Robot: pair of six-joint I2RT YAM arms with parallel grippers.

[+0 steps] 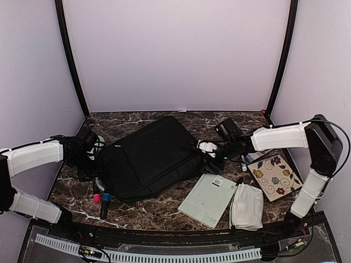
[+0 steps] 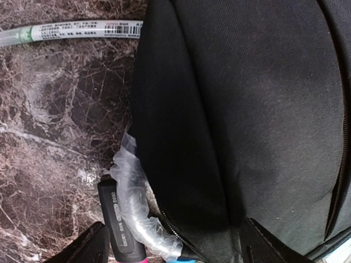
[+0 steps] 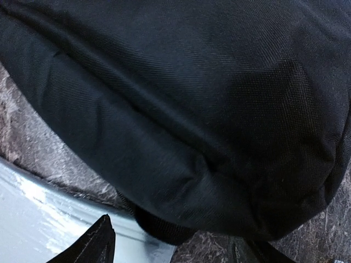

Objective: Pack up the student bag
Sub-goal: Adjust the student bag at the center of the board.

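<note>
The student bag [image 1: 148, 159] is a large black backpack lying flat mid-table, tilted. My left gripper [image 1: 94, 163] is at the bag's left edge. In the left wrist view it [image 2: 175, 249] is open, its fingers [image 2: 82, 249] astride the bag's zippered edge [image 2: 236, 120]. My right gripper [image 1: 209, 155] is at the bag's right corner. In the right wrist view it [image 3: 173, 252] is open and empty, with the bag's rounded corner [image 3: 192, 109] just ahead of its fingers [image 3: 90, 246].
Two markers [image 1: 100, 194] and crumpled clear plastic [image 2: 134, 203] lie by the bag's lower left corner, with a thin tube [image 2: 71, 32] beyond. A pale green notebook [image 1: 208, 200], a white pouch [image 1: 247, 205] and a floral card [image 1: 274, 176] lie on the right side.
</note>
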